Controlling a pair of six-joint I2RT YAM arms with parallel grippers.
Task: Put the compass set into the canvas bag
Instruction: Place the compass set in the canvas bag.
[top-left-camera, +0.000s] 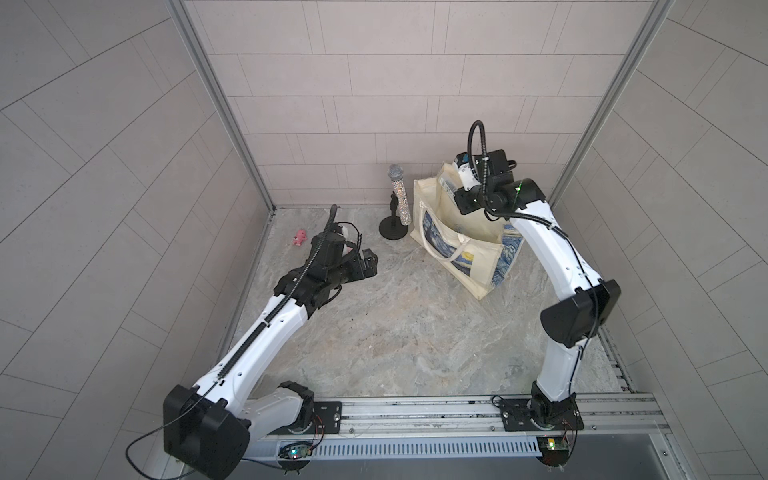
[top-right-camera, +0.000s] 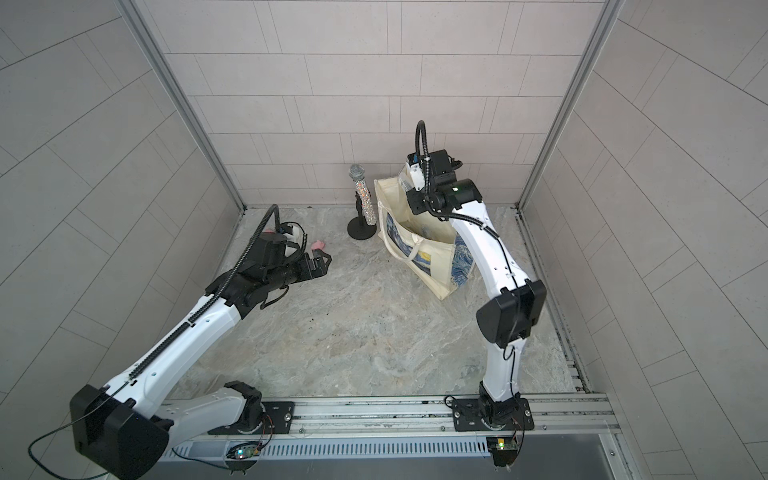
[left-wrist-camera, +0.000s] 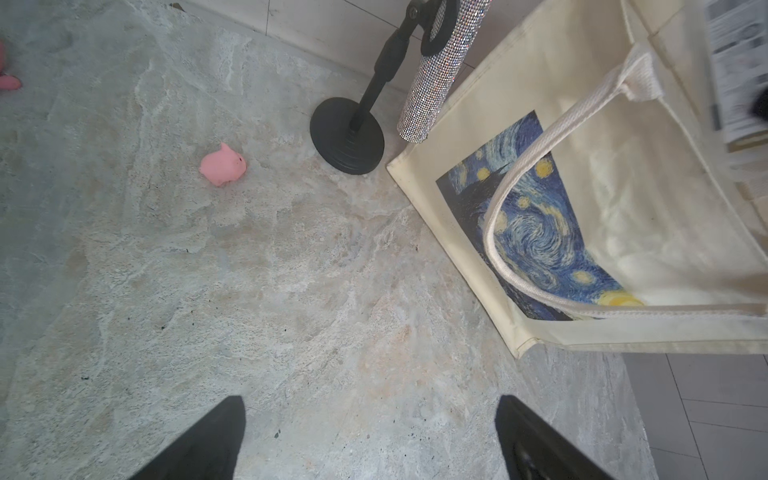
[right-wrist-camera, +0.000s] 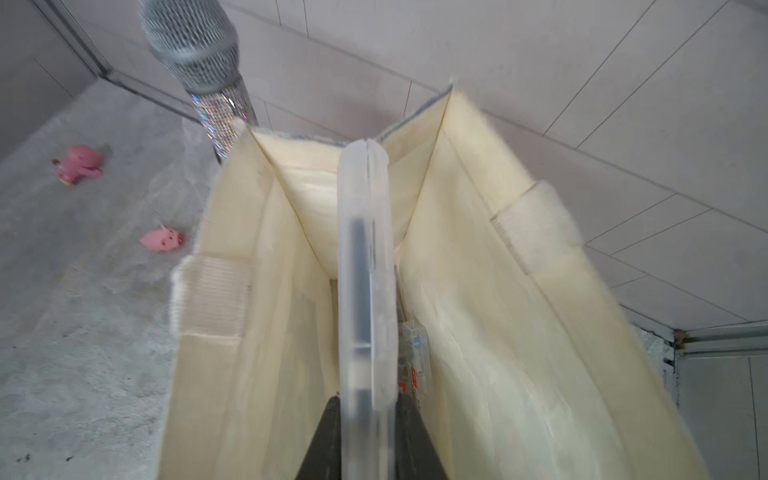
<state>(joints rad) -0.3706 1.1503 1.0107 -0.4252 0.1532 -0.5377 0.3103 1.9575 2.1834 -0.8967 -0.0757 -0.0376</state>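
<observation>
left gripper (left-wrist-camera: 370, 409) spread, empty (gap clearest in left wrist view) | right gripper (right-wrist-camera: 368, 405) clamped on compass set (right-wrist-camera: 365, 249): translucent case, edge-on, dark strip inside, per right wrist view | both top views: printed face, right of centre, at canvas bag (top-left-camera: 478, 274) far rim

Three things in a row, the fourth at the mouth of one.
Right of centre in both top views stands the cream printed canvas bag (top-left-camera: 478, 266); the glittery microphone on a black stand (top-left-camera: 400, 195) is just left of it, the pink pig toy (top-left-camera: 299, 237) farther left, the clear plastic compass set (right-wrist-camera: 365, 249) in the bag's open mouth.
</observation>
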